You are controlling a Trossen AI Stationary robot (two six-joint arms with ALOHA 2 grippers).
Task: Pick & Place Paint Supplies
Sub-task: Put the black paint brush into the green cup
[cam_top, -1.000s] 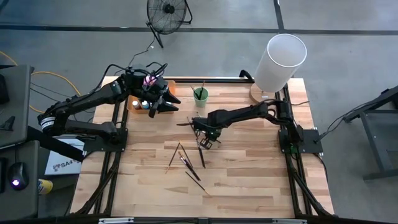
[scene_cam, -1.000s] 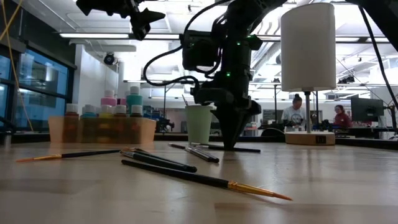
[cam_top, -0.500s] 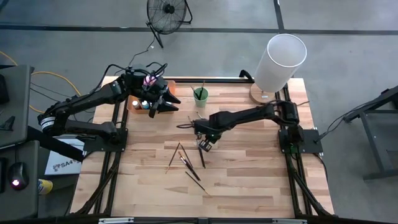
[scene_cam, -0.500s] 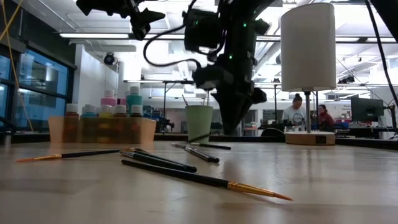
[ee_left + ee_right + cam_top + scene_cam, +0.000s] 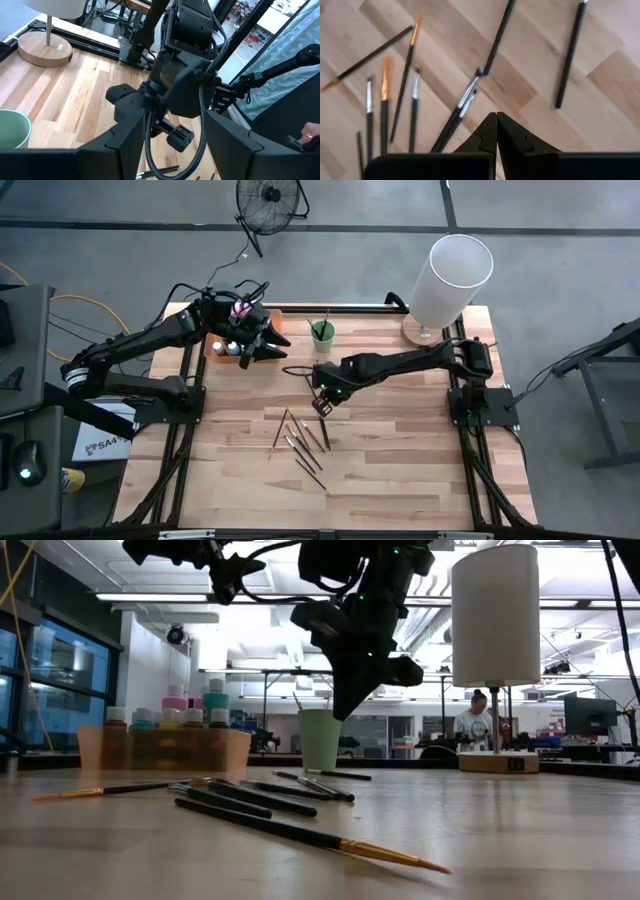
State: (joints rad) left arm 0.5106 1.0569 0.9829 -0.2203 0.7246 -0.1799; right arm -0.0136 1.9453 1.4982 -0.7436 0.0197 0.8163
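While my left gripper (image 5: 262,345) hovers parted over the tray's paint bottles (image 5: 228,348), my right gripper (image 5: 322,404) hangs clamped empty above brushes (image 5: 300,442) scattered mid-table.

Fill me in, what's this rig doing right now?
Two dark arms are sorting paint supplies on a wooden table. The right gripper hangs above a scatter of thin dark-handled brushes at mid-table, fingers shut with nothing visibly between them. The left gripper hovers open and empty by the orange tray of small paint bottles. A pale green cup behind the brushes already holds one or two brushes.
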